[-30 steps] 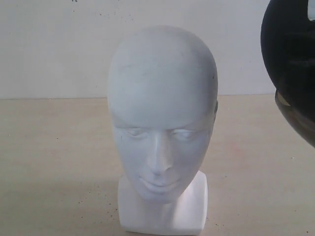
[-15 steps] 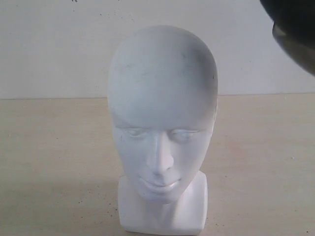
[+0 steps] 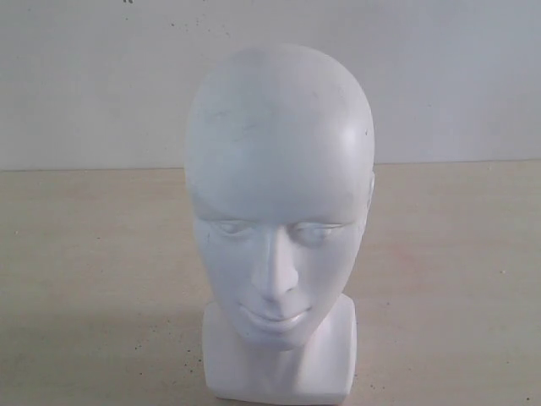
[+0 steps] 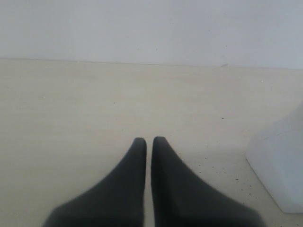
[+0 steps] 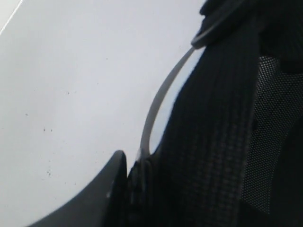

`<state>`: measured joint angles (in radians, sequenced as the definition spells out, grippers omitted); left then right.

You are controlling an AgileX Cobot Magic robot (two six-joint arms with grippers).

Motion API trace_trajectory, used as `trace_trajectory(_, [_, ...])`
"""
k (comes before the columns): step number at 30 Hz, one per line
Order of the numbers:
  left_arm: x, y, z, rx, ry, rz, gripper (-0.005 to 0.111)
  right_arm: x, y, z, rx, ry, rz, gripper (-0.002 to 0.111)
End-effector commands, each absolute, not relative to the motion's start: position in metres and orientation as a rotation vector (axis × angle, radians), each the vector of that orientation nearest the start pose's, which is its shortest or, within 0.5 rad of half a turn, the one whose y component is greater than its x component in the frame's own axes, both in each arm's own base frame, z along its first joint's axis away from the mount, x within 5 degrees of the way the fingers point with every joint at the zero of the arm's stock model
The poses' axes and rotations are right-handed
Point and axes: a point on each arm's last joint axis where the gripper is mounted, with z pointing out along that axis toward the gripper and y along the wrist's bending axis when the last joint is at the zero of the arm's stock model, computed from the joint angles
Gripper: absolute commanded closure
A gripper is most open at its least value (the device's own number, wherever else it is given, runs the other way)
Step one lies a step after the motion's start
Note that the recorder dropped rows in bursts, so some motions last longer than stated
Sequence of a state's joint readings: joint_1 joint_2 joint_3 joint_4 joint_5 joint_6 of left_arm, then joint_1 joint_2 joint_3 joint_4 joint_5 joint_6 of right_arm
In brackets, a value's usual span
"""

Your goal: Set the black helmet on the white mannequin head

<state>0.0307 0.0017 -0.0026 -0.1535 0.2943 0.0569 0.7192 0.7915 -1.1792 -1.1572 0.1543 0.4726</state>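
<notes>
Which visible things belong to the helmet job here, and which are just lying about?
Job: white mannequin head; black helmet, its rim clamped by the right gripper.
Just around: left gripper, shut; table; wall.

Soft, even light fills the hazy exterior view; a highlight on the white mannequin head (image 3: 279,169) and its faint leftward shadow on the table (image 3: 84,338) suggest a source at right. The black helmet (image 5: 222,142) shows dim and blurred up close.
</notes>
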Motion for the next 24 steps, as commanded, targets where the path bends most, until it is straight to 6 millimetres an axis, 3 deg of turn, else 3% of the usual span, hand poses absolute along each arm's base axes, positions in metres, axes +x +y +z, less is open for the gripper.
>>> trace_trajectory(1, [0.055,-0.003,0.187,-0.064,1.775,-0.08,0.102,0.077,0.073,0.547,-0.711,0.69,-0.048,0.108])
trace_trajectory(8, [0.055,-0.003,0.187,-0.064,1.775,-0.08,0.102,0.066,0.084,0.552,-0.595,0.434,0.225,0.108])
trace_trajectory(12, [0.055,-0.003,0.187,-0.064,1.775,-0.08,0.102,0.083,0.087,0.538,-0.389,0.332,0.344,0.108])
trace_trajectory(17, [0.055,-0.003,0.187,-0.064,1.775,-0.08,0.102,0.117,0.083,0.507,-0.165,0.371,0.432,0.108])
trace_trajectory(24, [0.055,-0.003,0.187,-0.064,1.775,-0.08,0.102,0.14,0.082,0.481,0.006,0.432,0.674,0.108])
